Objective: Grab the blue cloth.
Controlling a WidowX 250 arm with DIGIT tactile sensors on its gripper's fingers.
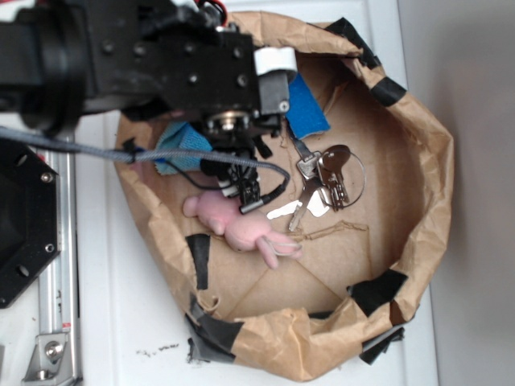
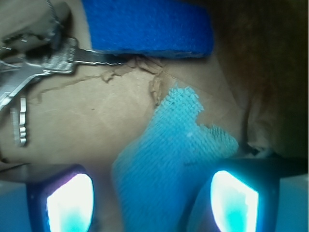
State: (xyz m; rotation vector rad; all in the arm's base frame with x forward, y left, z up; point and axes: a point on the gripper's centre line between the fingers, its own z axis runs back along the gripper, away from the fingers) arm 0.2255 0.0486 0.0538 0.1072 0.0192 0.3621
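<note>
The fuzzy pale teal-blue terry cloth (image 2: pixel 166 159) lies on the brown paper bag's floor (image 1: pixel 338 257), between the spread fingers of the black gripper (image 2: pixel 152 200), untouched. Beyond it sit a flat royal-blue tag (image 2: pixel 149 26) and silver keys (image 2: pixel 34 65).

From my exterior view the light is bright and even; the white table (image 1: pixel 145 322) nearly washes out, and shadows inside the paper bag (image 1: pixel 418 201) are soft. The arm (image 1: pixel 121 56) is a dark mass with little detail, and the whole picture is slightly soft. A glint sits on the keys (image 1: pixel 322 173). My wrist view is dimmer and warmer, darkening toward the upper right. The two fingertips (image 2: pixel 70 203) glow blown-out white-cyan, perhaps from glare. The cloth (image 2: pixel 169 159) reads saturated; near edges blur, and the keys smear at left.
</note>
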